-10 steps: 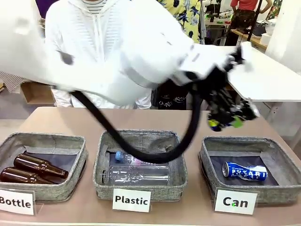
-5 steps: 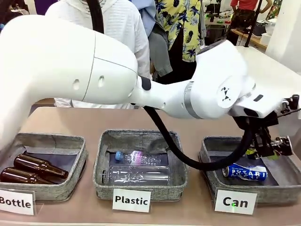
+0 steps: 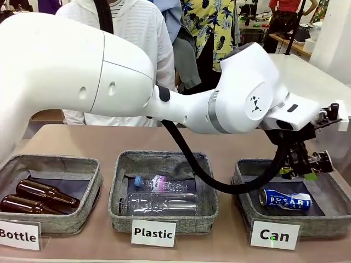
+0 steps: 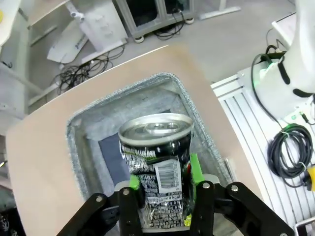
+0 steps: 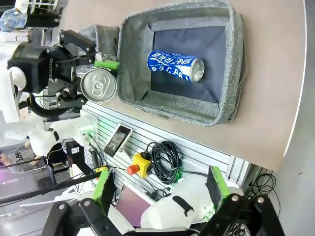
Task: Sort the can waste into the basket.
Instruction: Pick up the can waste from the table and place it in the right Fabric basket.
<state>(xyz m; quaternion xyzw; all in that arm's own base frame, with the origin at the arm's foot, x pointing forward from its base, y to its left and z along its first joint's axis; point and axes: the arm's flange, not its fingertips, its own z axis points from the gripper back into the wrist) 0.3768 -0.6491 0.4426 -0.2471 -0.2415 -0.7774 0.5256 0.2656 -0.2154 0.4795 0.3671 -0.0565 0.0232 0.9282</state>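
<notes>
- Dark printed metal can (image 4: 156,169) between green pads of left hand (image 4: 161,184), above grey fabric basket (image 4: 83,123), mid-frame; grip uncertain.
- Blue metal can (image 3: 285,199) inside, lower right.
- Right hand (image 5: 160,189) spread.

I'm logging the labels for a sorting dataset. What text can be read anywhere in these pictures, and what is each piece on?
"Bottle": white card before the left basket.
"Plastic": white card before the middle basket.
"Can": white card before the right basket.
"POCARI": blue can lying in the right basket.
Dark can between the left gripper pads: barcode and small print, too small to read.
Clear bottle's label: too blurred to read.
</notes>
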